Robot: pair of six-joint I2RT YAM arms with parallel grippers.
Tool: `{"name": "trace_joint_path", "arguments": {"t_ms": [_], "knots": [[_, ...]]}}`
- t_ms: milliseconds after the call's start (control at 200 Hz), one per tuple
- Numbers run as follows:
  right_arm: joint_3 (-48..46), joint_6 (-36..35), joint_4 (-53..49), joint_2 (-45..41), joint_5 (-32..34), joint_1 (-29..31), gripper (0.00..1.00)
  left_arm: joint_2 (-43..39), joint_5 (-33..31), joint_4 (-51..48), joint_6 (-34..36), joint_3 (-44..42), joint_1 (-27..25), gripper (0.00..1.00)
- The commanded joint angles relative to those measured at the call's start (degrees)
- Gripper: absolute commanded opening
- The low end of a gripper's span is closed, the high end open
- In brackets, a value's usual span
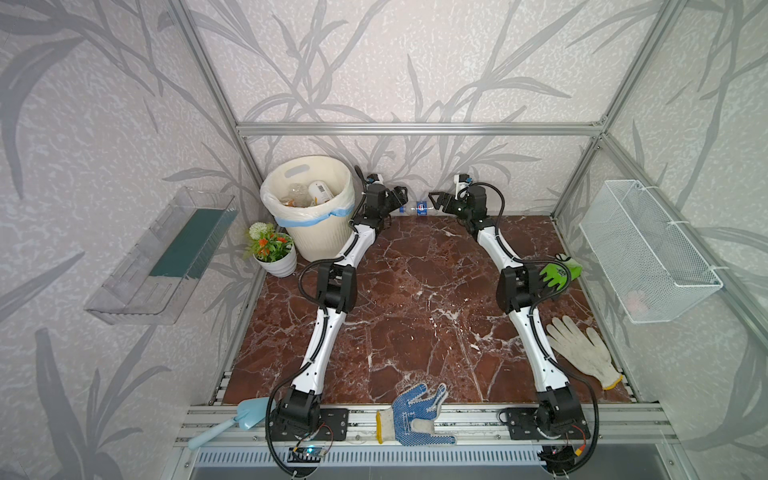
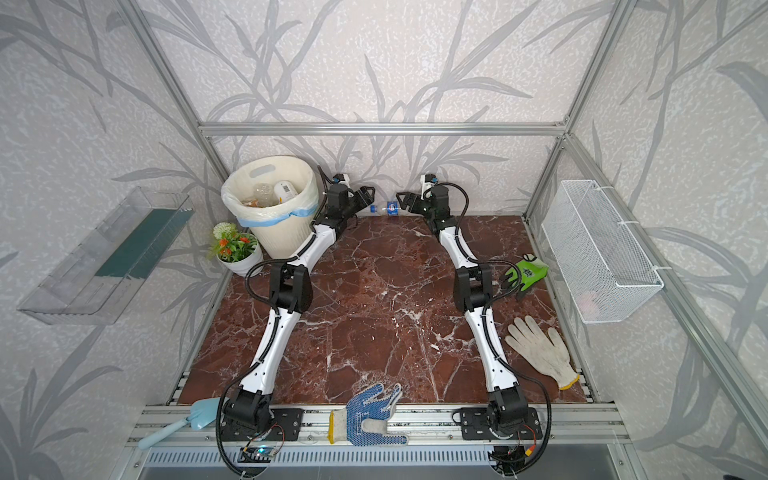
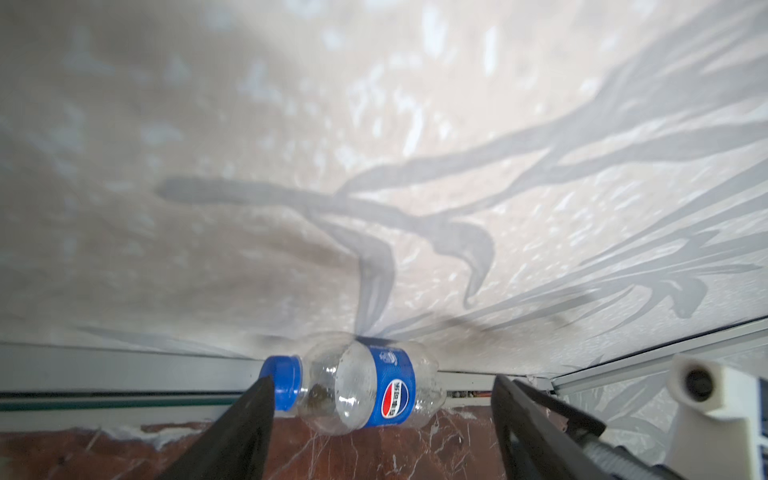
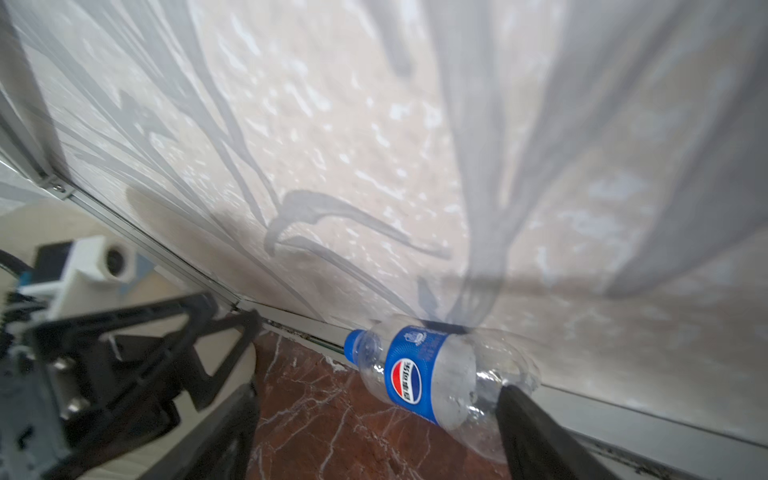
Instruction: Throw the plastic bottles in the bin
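Clear plastic makes up the wall shelf (image 1: 162, 257) at the far left of both top views. Below it, in the lower left corner, a pale blue trowel (image 1: 232, 419) lies on the front rail. Right of the shelf, at the upper left of the marble table (image 1: 415, 311), stands the cream bin (image 1: 328, 241), with a small flower pot (image 1: 279, 266) just beside its base. Several discarded bottles (image 1: 320, 192) lie inside the bin, one clear and one with a white barcode label.

Just right of the bin, the left gripper (image 1: 401, 196) points toward the middle of the frame with its jaws apart. At upper centre, between the two grippers, a blue-labelled bottle (image 1: 421, 208) lies on its side on the table at the foot of the back wall (image 1: 415, 83), its blue cap toward the left of the frame. In the left wrist view it sits ahead of the spread fingers (image 3: 249, 415); one tip overlaps the cap, and I cannot tell if it touches. The right gripper (image 1: 434, 199) faces the bottle from the other side, jaws likewise apart. In the right wrist view one finger (image 4: 536, 432) overlaps the bottle's base. Neither gripper is clamped on it.

Below them, at bottom centre, a blue-dotted glove (image 1: 415, 411) lies across the front rail. Further right, a green glove (image 1: 559, 272) lies beside the right arm's elbow and a white glove (image 1: 582, 353) lies at lower right. A wire basket (image 1: 648, 249) hangs on the right wall.
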Motion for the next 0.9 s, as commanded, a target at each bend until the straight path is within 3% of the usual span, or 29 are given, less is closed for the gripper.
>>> {"name": "trace_joint_path", "arguments": {"t_ms": [0,70,195,445,670,895], "knots": [[-0.6,-3.5,-2.4,1.4,1.8,0.9,0.91,5.5,0.1,-4.0,3.1,6.9,0.5,0.82],[0.2,-4.5,-3.3,1.6,3.2,1.2,0.91,8.5,0.5,-2.9,2.0,10.0,1.0,0.83],[1.1,-6.1,-4.1,2.0,6.3,1.5,0.93,8.9,1.4,3.2,0.4,6.3,1.2,0.83],[3.5,-14.8,-8.4,3.6,15.4,2.9,0.98,12.9,1.9,7.1,-3.6,8.1,1.2,0.82],[3.2,-4.1,1.0,6.4,10.7,2.4,0.99,18.0,-1.3,16.3,-15.8,9.5,0.8,0.83],[4.3,3.5,9.7,9.3,5.5,2.1,0.99,18.7,-5.0,18.3,-20.1,9.5,-0.3,0.83]]}}
